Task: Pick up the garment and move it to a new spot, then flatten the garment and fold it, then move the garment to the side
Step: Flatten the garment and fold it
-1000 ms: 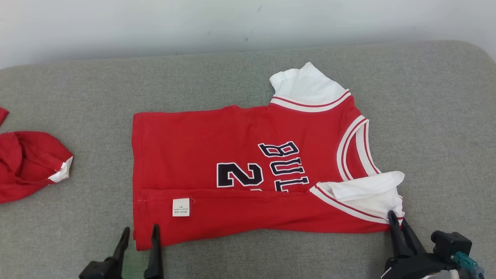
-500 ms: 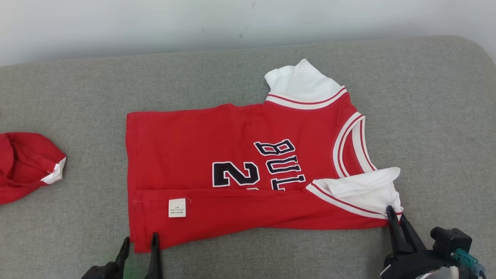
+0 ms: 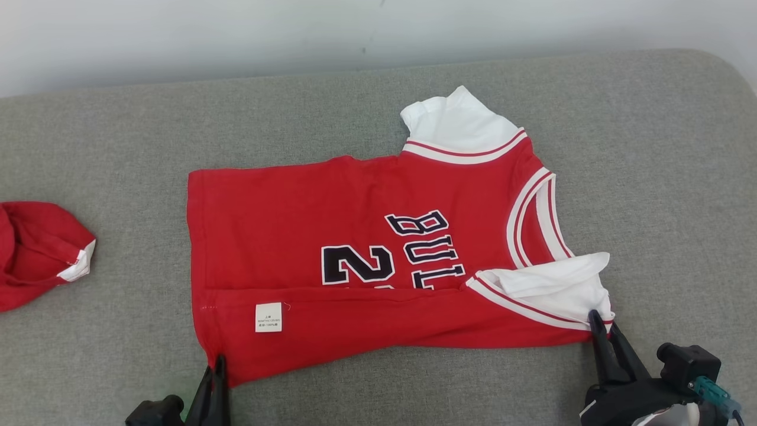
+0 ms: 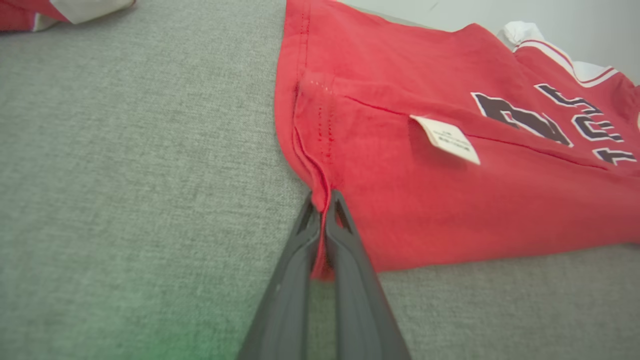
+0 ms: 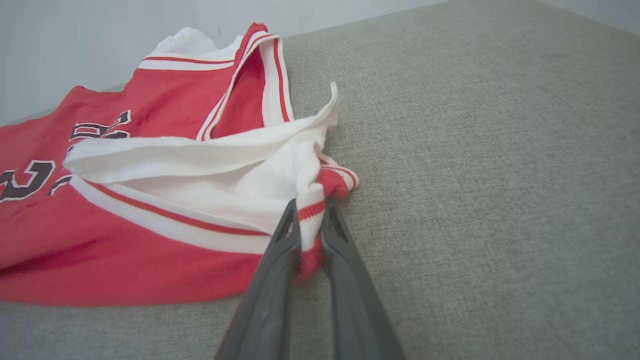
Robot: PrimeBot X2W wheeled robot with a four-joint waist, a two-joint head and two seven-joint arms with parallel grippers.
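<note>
Now left claw [image 3: 216, 367] and right claw [image 3: 602, 324] clamp the jersey [image 3: 331, 225]. Mid-fold, likely; lift both corners evenly next.

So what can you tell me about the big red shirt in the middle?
The red shirt looks like soft cotton, with white sleeves, striped white trim, dark letters and a number. It lies flat on the grey cushion, its near edge folded over, showing a white label. The left hand pinches its bottom corner; the right hand pinches the near sleeve's trim.
</note>
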